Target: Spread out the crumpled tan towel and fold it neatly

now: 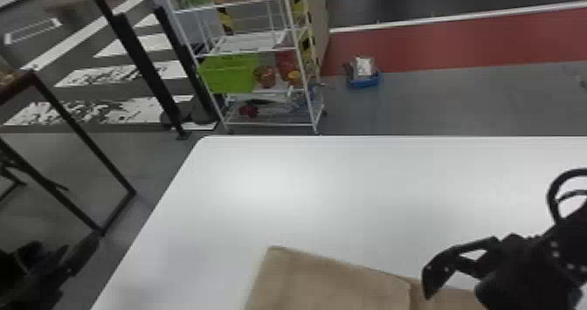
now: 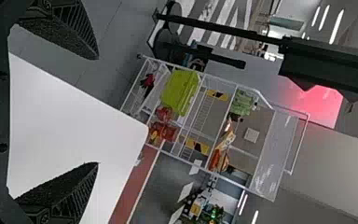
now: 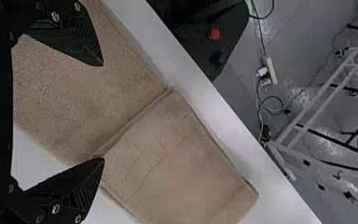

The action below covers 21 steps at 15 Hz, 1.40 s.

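The tan towel [image 1: 332, 283] lies flat on the white table at the head view's bottom edge. In the right wrist view, the towel [image 3: 172, 158] has a raised layer edge running across it, with smooth cloth on both sides and light creases on one part. My right gripper [image 1: 456, 283] is over the towel's right part in the head view. Its fingers stand wide apart in the right wrist view, and the gripper [image 3: 103, 112] has towel beneath and nothing held. My left gripper [image 2: 98, 112] is open and empty, facing the table's far left corner.
The white table [image 1: 305, 191] has its far left corner in view. Beyond it stand a white rack [image 1: 262, 123] with a green bin [image 1: 229, 75] and a small blue-based item [image 1: 364, 75] on the floor. A dark metal frame [image 1: 83, 134] is left of the table.
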{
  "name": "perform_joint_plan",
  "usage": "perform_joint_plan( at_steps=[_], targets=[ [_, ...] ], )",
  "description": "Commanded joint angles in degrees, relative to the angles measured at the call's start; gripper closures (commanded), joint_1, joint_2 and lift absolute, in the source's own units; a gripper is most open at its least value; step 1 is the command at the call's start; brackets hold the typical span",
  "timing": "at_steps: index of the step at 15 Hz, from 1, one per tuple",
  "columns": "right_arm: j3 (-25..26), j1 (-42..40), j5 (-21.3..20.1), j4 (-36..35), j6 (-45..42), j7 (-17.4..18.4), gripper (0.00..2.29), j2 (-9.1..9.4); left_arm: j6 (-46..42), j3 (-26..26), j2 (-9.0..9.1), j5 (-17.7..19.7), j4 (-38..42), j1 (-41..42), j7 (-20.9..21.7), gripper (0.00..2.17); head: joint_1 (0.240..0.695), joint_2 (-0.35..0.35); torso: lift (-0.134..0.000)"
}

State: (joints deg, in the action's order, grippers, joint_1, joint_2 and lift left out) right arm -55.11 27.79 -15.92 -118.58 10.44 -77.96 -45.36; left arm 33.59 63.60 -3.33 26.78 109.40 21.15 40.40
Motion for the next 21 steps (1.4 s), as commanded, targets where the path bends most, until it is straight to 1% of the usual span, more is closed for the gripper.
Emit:
perform_joint_plan(
  at_steps=[1, 4, 5, 6, 8, 9, 15, 18, 21],
  targets=[
    [-3.2, 1.0, -2.7, 0.4, -0.8, -0.4, 0.18, -0.96, -0.9, 0.4, 0.35, 0.0, -0.1, -0.1, -0.1, 0.08, 0.695, 0.350, -0.122],
    [-3.7, 1.1, -3.2, 0.3, -1.2, -0.4, 0.19, -0.79, -1.1, 1.0, 0.78, 0.3, 0.0, -0.1, 0.0, 0.08, 0.695, 0.350, -0.122],
    [-4.7, 1.5, -3.5, 0.5, -1.2, -0.4, 0.19, -0.52, -1.3, 1.1, 0.96, 0.4, 0.0, -0.1, 0.1, 0.08, 0.695, 0.350, -0.122],
    [-6.1, 2.2, -5.0, 0.7, -1.5, -0.4, 0.19, -0.17, -1.3, 1.1, 1.05, 0.5, 0.0, -0.1, 0.1, 0.08, 0.695, 0.350, -0.122],
    [-7.3, 2.3, -8.0, 2.3, -4.0, -0.4, 0.19, 1.59, -1.8, 1.1, 1.58, 0.6, 0.2, -0.1, 0.2, 0.08, 0.695, 0.350, -0.122],
    [-7.5, 2.3, -8.2, 3.0, -5.0, -0.4, 0.19, 2.47, -2.2, 1.1, 1.66, 0.6, 0.1, -0.1, 0.2, 0.08, 0.695, 0.350, -0.122],
    [-7.1, 2.3, -7.6, 6.0, -5.2, -0.4, 0.20, 6.25, -3.2, 1.9, 1.84, 0.8, -0.1, -0.1, 0.4, 0.08, 0.695, 0.350, -0.122],
    [-7.6, 2.2, -8.3, 10.1, -5.9, -0.4, 0.22, 9.58, -4.1, 1.9, 1.84, 0.8, -0.5, -0.1, 0.3, 0.08, 0.695, 0.350, -0.122],
    [-8.3, 2.4, -9.2, 12.5, -5.6, -0.4, 0.29, 12.05, -4.6, 2.0, 1.66, 0.8, -1.1, -0.1, 0.3, 0.08, 0.695, 0.350, -0.122]
  ],
)
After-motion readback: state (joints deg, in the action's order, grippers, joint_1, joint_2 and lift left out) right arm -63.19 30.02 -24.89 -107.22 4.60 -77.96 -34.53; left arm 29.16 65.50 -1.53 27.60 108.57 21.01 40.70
